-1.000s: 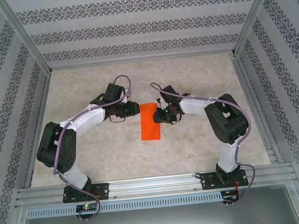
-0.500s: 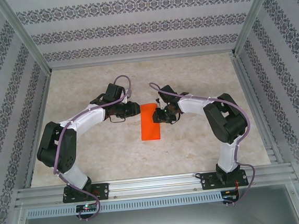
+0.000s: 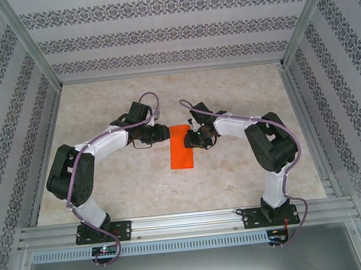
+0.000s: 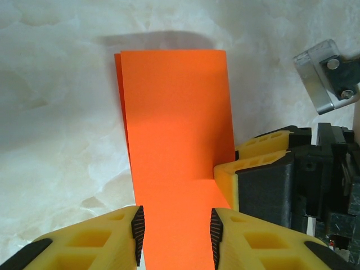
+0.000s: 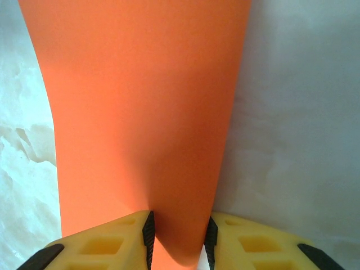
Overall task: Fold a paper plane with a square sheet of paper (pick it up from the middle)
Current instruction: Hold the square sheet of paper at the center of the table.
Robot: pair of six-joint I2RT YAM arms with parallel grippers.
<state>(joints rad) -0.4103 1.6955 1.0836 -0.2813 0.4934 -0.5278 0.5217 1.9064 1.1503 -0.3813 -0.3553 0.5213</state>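
Scarcely moved since a second ago. Folded orange-red sheet (image 3: 182,151) lying flat mid-table, with left gripper (image 4: 175,226) at its 10 o'clock edge and right gripper (image 5: 178,230) at 2 o'clock, both jaws part-open, only the right astride the paper, clamping nothing.

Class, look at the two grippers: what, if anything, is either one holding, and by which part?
Nothing looks gripped: the folded sheet of paper lies between the spread fingers of the right gripper only, near its far end.

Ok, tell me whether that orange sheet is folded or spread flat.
Folded in half. The sheet lies as a narrow rectangle, and the left wrist view shows a second layer's edge peeking out.
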